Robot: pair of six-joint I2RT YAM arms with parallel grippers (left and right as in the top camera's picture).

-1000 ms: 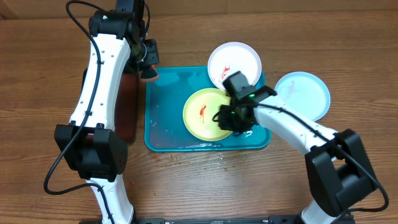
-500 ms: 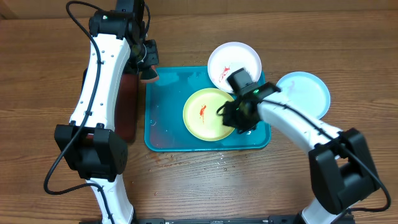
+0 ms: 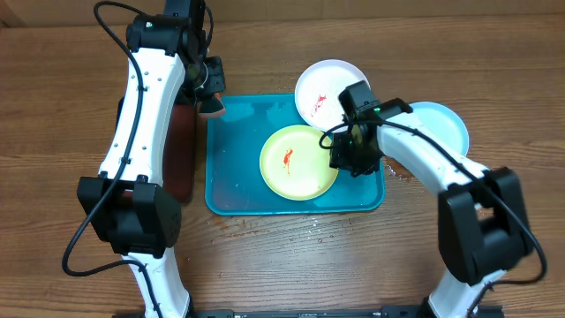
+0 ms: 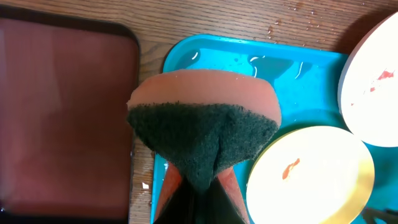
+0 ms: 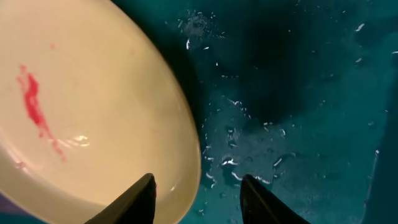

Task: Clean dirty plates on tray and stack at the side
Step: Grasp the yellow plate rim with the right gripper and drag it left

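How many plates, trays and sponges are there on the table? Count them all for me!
Plates: 3 (yellow-green plate, white plate, light blue plate)
Trays: 2 (turquoise tray, dark red tray)
Sponges: 1 (sponge)
Total: 6

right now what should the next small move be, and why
Probably close the right gripper on the rim of the yellow-green plate: it lies in the tray with a red smear, and the right gripper stands open at its rim.
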